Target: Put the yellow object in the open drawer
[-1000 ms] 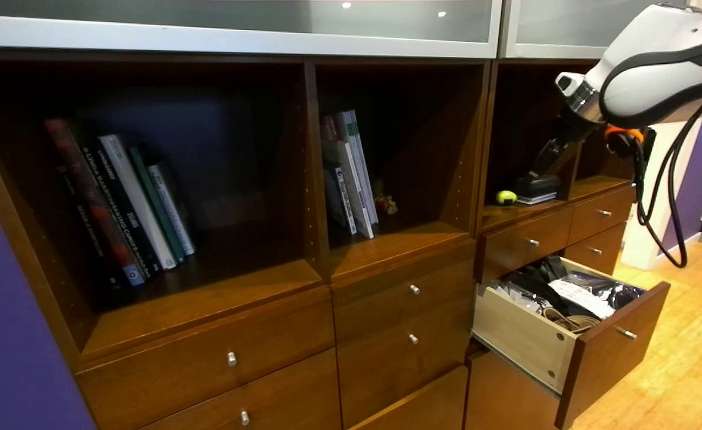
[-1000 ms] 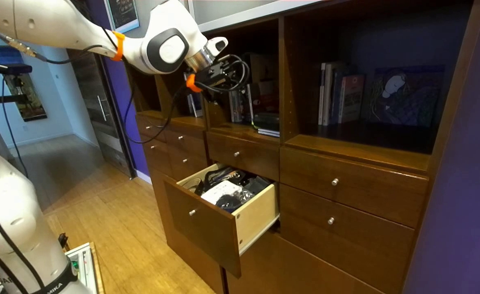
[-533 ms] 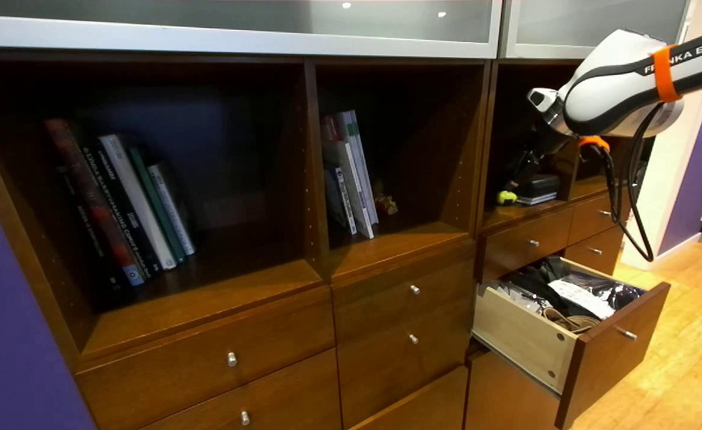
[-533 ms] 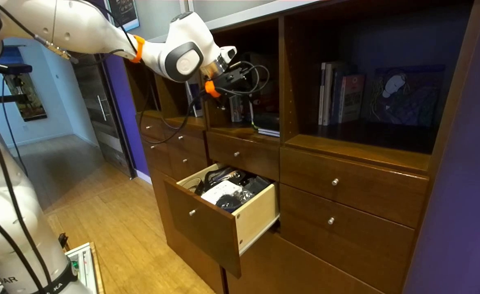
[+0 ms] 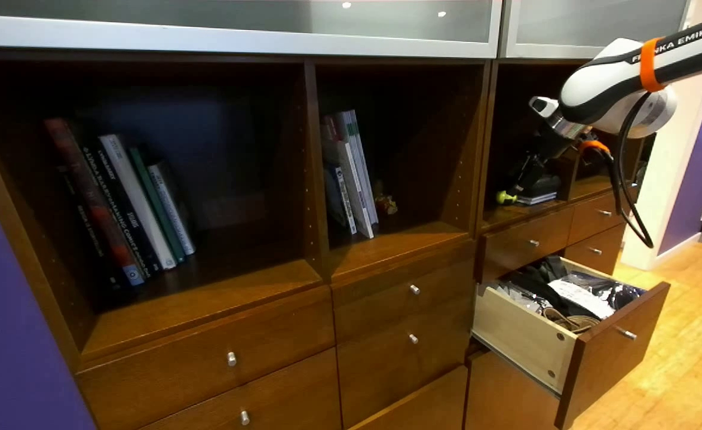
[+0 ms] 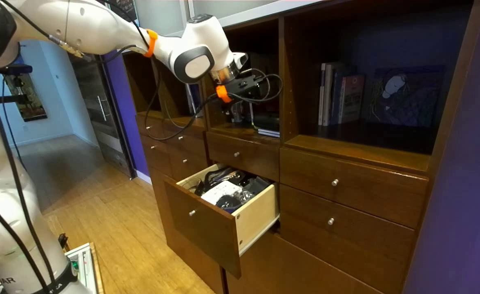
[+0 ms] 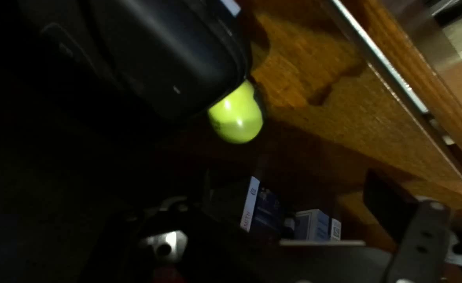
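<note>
The small, glossy yellow-green roundish object (image 5: 502,197) lies on the brown wooden shelf (image 5: 506,215), in an exterior view just left of the black rounded case (image 5: 546,184). There the black two-fingered gripper (image 5: 514,187) slants down from the right, its tip covering the object's upper right edge. In the wrist view the object shows beyond the fingers (image 7: 388,206), partly behind the case's corner. The fingers stand spread apart; whether one touches the object I cannot tell. The reddish-brown wooden drawer (image 5: 610,361) with pale sides stands pulled out below, nearer.
</note>
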### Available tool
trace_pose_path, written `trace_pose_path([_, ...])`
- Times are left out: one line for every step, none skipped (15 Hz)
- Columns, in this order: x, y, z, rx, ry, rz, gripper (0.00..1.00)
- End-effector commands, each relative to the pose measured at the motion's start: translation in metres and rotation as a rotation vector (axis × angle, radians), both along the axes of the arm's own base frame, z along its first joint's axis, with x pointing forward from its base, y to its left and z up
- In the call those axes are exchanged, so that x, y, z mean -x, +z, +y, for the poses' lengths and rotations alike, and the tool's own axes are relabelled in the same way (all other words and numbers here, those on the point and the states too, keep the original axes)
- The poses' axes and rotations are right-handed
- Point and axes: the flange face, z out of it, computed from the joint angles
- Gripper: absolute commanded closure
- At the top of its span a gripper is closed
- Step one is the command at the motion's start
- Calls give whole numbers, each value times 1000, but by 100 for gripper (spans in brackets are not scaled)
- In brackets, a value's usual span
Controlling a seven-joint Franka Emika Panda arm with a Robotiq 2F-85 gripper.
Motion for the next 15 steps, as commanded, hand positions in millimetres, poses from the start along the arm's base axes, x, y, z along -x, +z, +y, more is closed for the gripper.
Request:
trace_pose_path([-10, -9, -6, -14, 39, 76, 0])
trace_pose_path([-12, -12, -6, -17, 42, 82, 0])
trace_pose_path([-15, -12, -7, -11, 36, 83, 0])
trace_pose_path([-17, -12, -6, -17, 38, 81, 0])
trace_pose_path([-19, -12, -5, -13, 37, 82, 0])
trace_pose_path([-22, -14, -4, -12, 40, 79, 0])
trace_pose_path([-25, -14, -2, -11, 44, 69, 0])
trace_pose_path([-28, -15, -1, -12, 45, 63, 0])
trace_pose_path([-30, -18, 0, -11, 42, 63, 0])
trace_pose_path([-32, -22, 0, -11, 37, 74, 0])
trace_pose_path([-35, -24, -1, -12, 25, 75, 0])
trace_pose_path([-36, -26, -1, -17, 20, 81, 0])
trace_pose_path([-39, -28, -1, -25, 16, 79, 0])
trace_pose_path([-41, -30, -1, -28, 8, 72, 0])
trace_pose_path([-44, -32, -2, -30, -13, 52, 0])
